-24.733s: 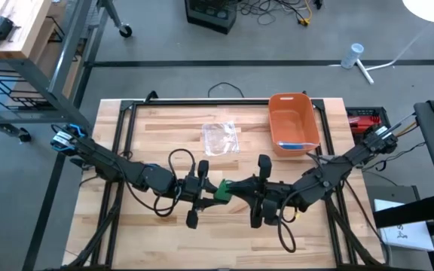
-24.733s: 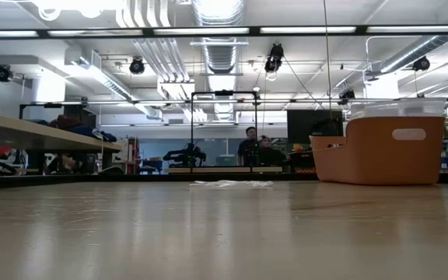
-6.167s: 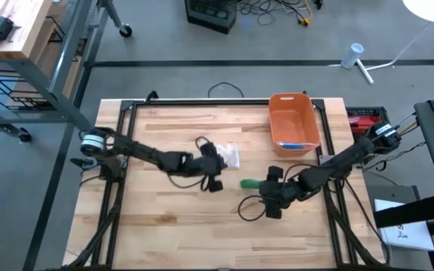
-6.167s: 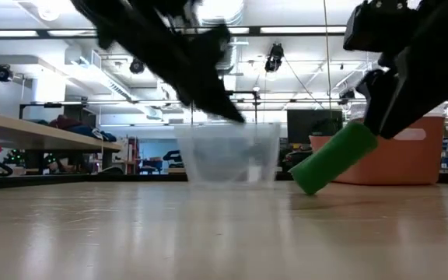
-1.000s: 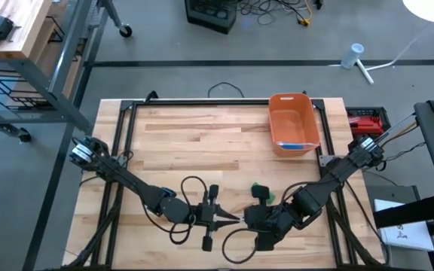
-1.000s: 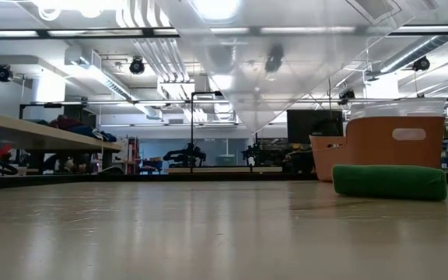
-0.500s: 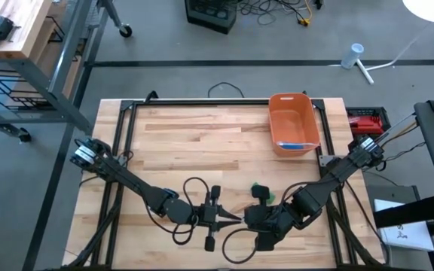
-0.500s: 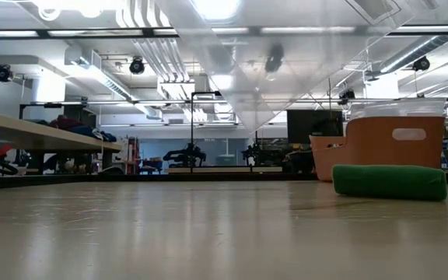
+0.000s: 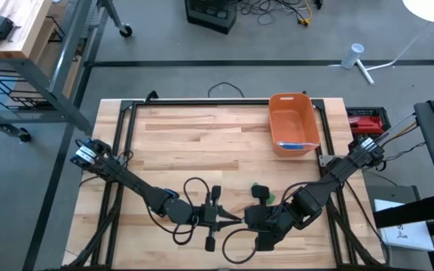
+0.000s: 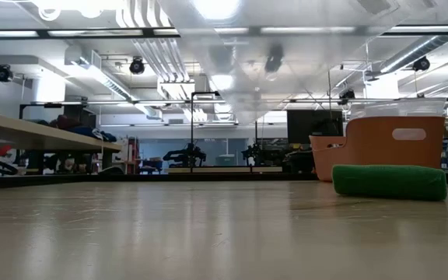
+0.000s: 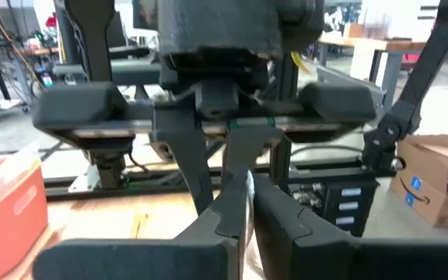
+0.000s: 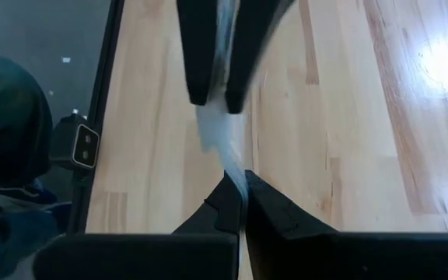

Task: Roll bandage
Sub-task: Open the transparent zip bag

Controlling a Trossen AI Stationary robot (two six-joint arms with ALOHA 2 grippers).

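The green rolled bandage [image 9: 259, 188] lies on its side on the wooden table [image 9: 179, 135], right of centre; the low view shows it [image 10: 389, 181] in front of the orange bin. Near the table's front edge my left gripper [image 9: 228, 219] and my right gripper [image 9: 246, 219] meet tip to tip, both shut on a clear plastic bag [image 12: 216, 128]. In the low view the bag [image 10: 263, 70] hangs high above the table as a see-through sheet. My left gripper pinches a thin edge of the clear bag [image 11: 247, 187] between its two fingers, coming level from the table's left. The bag is lifted clear of the table. My right gripper pinches the bag's opposite edge [image 12: 238, 180] between its two fingers, slanting down from the table's right. The plastic spans the short gap to the left gripper's fingers [image 12: 197, 70].
An orange bin [image 9: 292, 123] stands at the back right of the table, just behind the bandage in the low view [image 10: 379, 148]. Cables loop from both arms above the table. Bare wood lies at the back left and centre.
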